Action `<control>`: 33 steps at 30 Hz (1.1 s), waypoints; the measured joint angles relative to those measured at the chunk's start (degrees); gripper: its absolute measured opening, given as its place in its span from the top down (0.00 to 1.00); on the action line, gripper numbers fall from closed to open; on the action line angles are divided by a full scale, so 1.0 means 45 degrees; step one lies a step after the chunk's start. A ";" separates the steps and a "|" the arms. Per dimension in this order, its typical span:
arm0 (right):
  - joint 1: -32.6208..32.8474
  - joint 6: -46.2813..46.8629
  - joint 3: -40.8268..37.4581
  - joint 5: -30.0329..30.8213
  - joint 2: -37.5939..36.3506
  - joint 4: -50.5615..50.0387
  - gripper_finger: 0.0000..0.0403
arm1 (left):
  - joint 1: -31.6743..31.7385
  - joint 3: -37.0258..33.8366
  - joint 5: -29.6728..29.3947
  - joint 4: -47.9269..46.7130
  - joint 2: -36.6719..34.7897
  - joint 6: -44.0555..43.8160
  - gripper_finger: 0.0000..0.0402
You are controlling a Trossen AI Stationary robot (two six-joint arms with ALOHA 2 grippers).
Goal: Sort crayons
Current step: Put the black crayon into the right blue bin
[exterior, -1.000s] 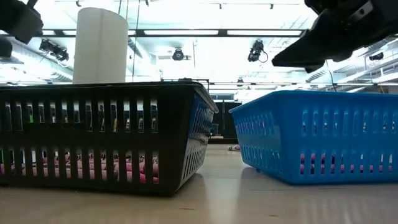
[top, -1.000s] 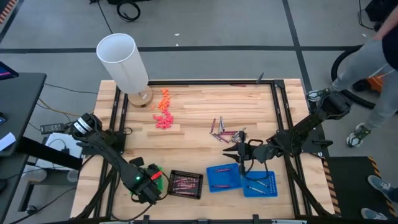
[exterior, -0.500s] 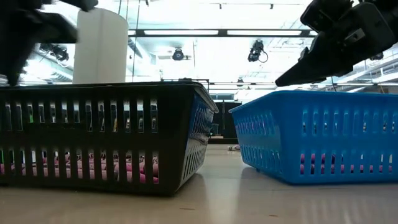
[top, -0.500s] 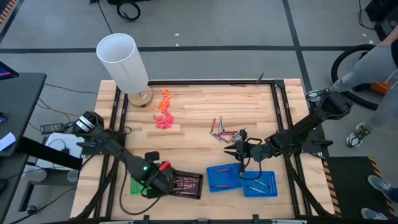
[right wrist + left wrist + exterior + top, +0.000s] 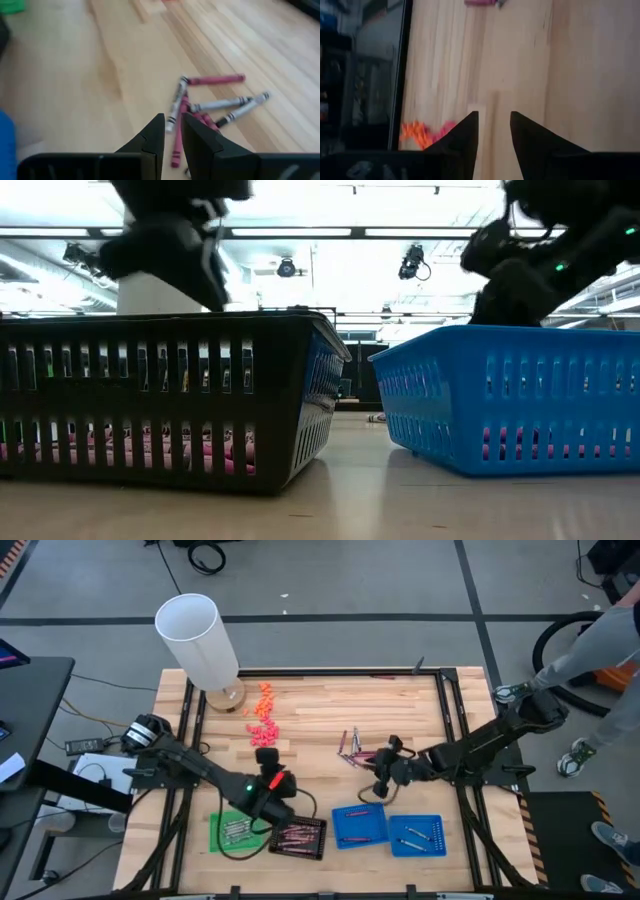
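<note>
Right pincer [image 5: 381, 783] hung near the loose crayons [image 5: 360, 750] mid-worktop [image 5: 330, 710], fingers nearly pressed together, nothing pinched; left pincer [image 5: 272, 772] hovered above bare worktop behind the black basket [image 5: 298, 837], slightly spread, empty. Some crayons already lay in black, blue [image 5: 388, 830] and green [image 5: 230, 832] baskets, a handful remained. Basket contents were hard to make out.
</note>
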 joint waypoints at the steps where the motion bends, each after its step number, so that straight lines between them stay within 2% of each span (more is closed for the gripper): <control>1: -0.0254 0.0031 0.0000 -0.0212 0.0000 -0.0054 0.82 | 0.0156 -0.0182 -0.0034 0.0608 0.0000 0.0633 0.69; 7: -0.1318 -0.0078 0.0154 -0.1284 -0.0001 -0.0634 0.82 | 0.0871 -0.1177 0.0607 0.4159 0.0000 0.3853 0.69; 16: -0.1583 -0.0707 0.1332 -0.1364 -0.0005 -0.3381 0.81 | 0.1712 -0.2557 0.0864 0.7372 0.0000 0.5930 0.69; 21: -0.2378 -0.0963 0.1530 -0.1977 0.0000 -0.3473 0.79 | 0.2308 -0.3339 0.1310 0.9401 0.0000 0.7516 0.69; 28: -0.3619 -0.1002 0.1530 -0.2423 0.0000 -0.3077 0.77 | 0.3748 -0.4188 0.2913 1.1821 -0.0167 0.9917 0.69; 33: -0.4076 -0.0533 0.1531 -0.2468 0.0000 -0.2883 0.76 | 0.4798 -0.4606 0.4279 1.3047 -0.0499 1.0780 0.69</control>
